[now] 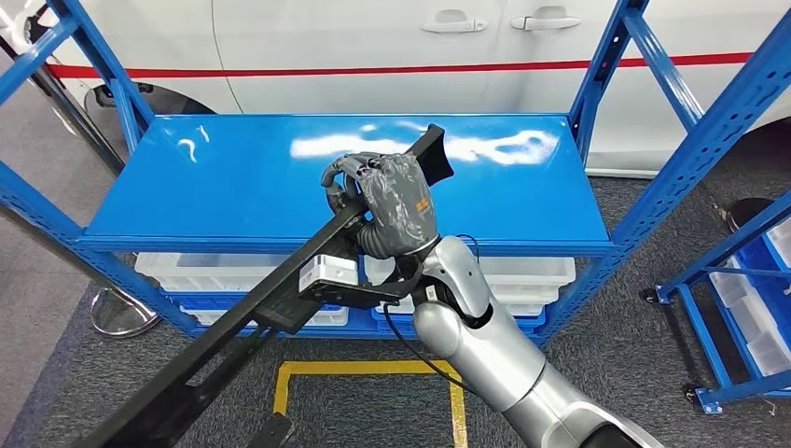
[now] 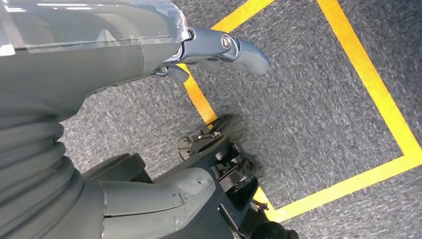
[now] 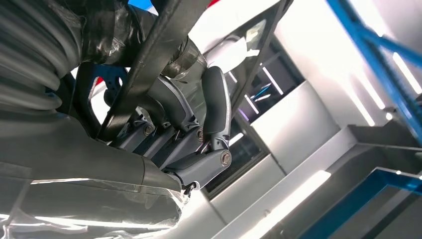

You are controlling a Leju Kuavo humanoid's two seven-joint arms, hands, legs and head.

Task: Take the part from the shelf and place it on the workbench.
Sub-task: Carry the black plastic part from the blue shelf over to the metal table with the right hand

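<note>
The silver right arm (image 1: 494,345) reaches forward, its grey right hand (image 1: 387,201) wrapped tight around a long black bar (image 1: 280,289), while the left hand (image 2: 219,47) hangs down holding nothing, fingers apart.

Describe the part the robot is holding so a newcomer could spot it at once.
Start at the blue shelf in front of the white car. Above its glossy top, the right hand grips a long black bar that runs diagonally from the picture's lower left up over the shelf. It is the one black, slanted thing against the blue, ending in a short flat end piece.
</note>
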